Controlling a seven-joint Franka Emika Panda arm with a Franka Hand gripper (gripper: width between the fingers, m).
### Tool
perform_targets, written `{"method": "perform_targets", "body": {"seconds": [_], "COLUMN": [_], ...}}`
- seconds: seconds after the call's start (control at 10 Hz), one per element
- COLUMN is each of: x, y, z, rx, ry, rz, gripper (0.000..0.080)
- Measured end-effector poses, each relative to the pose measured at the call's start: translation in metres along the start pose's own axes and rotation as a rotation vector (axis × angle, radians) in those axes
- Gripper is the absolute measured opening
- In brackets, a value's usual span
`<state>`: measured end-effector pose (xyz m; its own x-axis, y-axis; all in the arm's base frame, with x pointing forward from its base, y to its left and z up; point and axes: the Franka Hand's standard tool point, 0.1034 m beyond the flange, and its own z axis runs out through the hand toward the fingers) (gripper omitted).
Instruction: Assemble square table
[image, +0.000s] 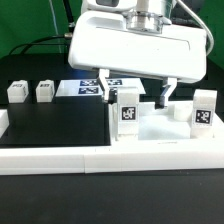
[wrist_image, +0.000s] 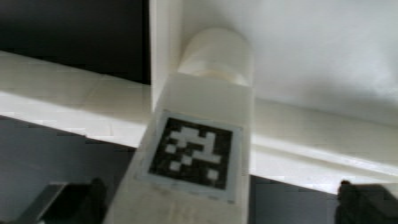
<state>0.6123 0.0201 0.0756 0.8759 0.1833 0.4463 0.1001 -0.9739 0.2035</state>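
The square table top (image: 160, 128) lies flat on the black counter (image: 50, 125), toward the exterior view's right, just behind the long white border rail (image: 60, 157). Two legs stand upright on it: leg A (image: 128, 110) at the corner nearer the middle of the scene, and leg B (image: 203, 112) at the corner on the exterior view's right. Two more legs, leg C (image: 17, 92) and leg D (image: 44, 91), lie loose on the counter at the exterior view's left, well apart from the top; the marker board (image: 85, 88) lies to their right. The end effector (image: 138, 92) hangs over leg A with its fingers (wrist_image: 71, 198) spread. In the wrist view the leg sits between them right by the left finger, with a clear gap only on the right, so nothing is gripped. Judged from this layout, the assembly is roughly half complete. Legs C and D have yet to be fetched and fitted. Whether legs A and B are fully seated in their sockets cannot be told.
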Motion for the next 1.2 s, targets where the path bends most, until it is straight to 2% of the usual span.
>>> {"method": "perform_targets", "body": {"seconds": [0.1, 0.2, 0.3, 0.4, 0.5, 0.6, 0.7, 0.8, 0.9, 1.2], "x": [0.0, 0.001, 0.006, 0.013, 0.022, 0.021, 0.024, 0.029, 0.033, 0.028], "y": [0.003, 0.022, 0.034, 0.035, 0.038, 0.035, 0.027, 0.026, 0.027, 0.031], "z": [0.0, -0.004, -0.012, -0.017, -0.017, -0.016, -0.013, -0.008, -0.003, 0.005], "rx": [-0.001, 0.007, 0.036, 0.081, 0.093, 0.106, 0.126, 0.136, 0.136, 0.136], "ry": [-0.006, -0.056, -0.107, -0.187, -0.18, -0.231, -0.348, -0.424, -0.433, -0.435], "rz": [-0.013, -0.045, -0.01, 0.014, 0.017, 0.045, 0.064, 0.059, 0.06, 0.083], "gripper": [0.0649, 0.0649, 0.0649, 0.0649, 0.0649, 0.0649, 0.0649, 0.0649, 0.0649, 0.0649]}}
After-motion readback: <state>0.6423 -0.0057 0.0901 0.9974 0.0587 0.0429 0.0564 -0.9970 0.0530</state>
